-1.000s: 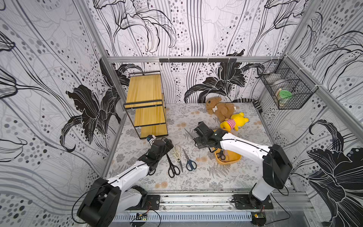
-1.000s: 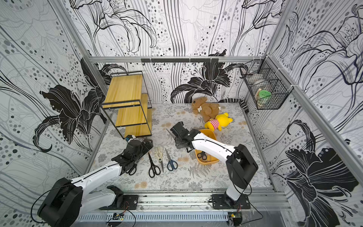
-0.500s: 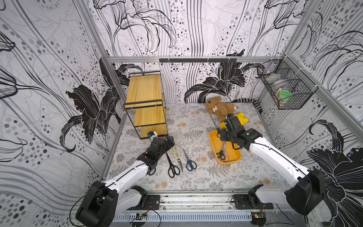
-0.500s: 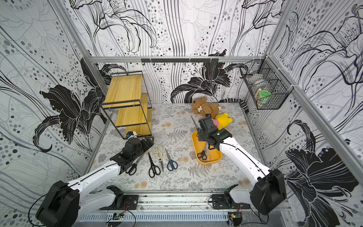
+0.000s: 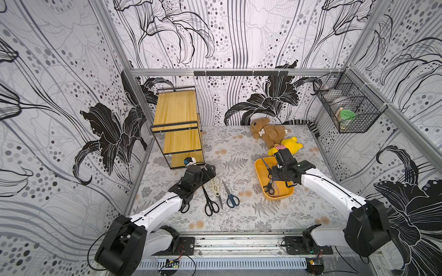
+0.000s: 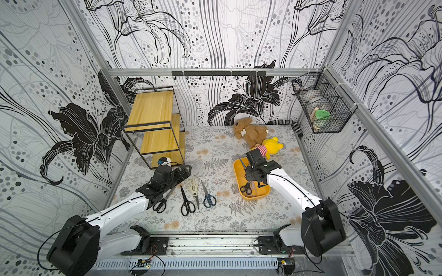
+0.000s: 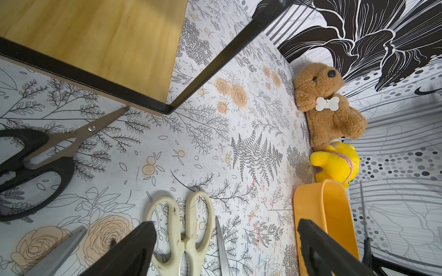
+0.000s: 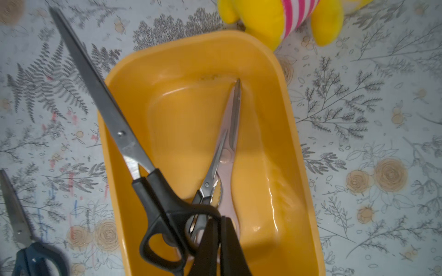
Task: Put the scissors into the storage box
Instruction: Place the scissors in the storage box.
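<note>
Jaws: right gripper [image 8: 218,219] pinches black scissors [image 8: 134,153] over storage box [image 8: 275,124]; left gripper [image 7: 224,224] gapes, seemingly above floral mat [image 5: 234,148] between lily-papered walls [image 5: 239,35].

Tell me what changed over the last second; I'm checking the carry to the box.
The right gripper, still shut on the long black scissors, swung from left of the storage box to above it; nothing released. The left gripper shifted slightly; the loose scissors beside it stayed put.
</note>
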You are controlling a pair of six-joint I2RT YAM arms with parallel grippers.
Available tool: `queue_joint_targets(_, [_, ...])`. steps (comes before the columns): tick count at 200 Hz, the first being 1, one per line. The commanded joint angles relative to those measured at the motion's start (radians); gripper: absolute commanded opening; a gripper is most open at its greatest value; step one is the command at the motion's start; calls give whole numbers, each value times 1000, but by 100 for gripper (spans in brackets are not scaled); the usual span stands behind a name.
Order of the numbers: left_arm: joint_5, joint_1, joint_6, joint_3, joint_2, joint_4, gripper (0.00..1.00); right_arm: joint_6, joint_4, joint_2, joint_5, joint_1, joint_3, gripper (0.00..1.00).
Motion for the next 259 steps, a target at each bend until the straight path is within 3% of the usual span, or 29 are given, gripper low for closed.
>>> queue_joint_targets(1, [13,3,28,31,10,26,97,45,-4,1,-18,-4,-54,0])
queue_joint_targets(46, [41,2,35,48,53,28,97,77,30,-20,-13,-4,-166,0])
queue_joint_targets(121, [58,2,31,66,79,9,97,76,51,85,38,-4,-155,0])
queue_joint_targets(144, [51,2,29,65,78,1,97,69,49,85,38,-4,-136,12])
queue_joint_targets(157, [48,2,27,68,79,0,97,63,40,81,39,-4,-119,27])
queue_joint_targets(169, [42,2,17,68,79,-3,97,56,30,74,44,-4,-101,35])
queue_joint_targets(259, [-20,7,-28,50,78,-19,97,18,0,-40,34,21,5,42])
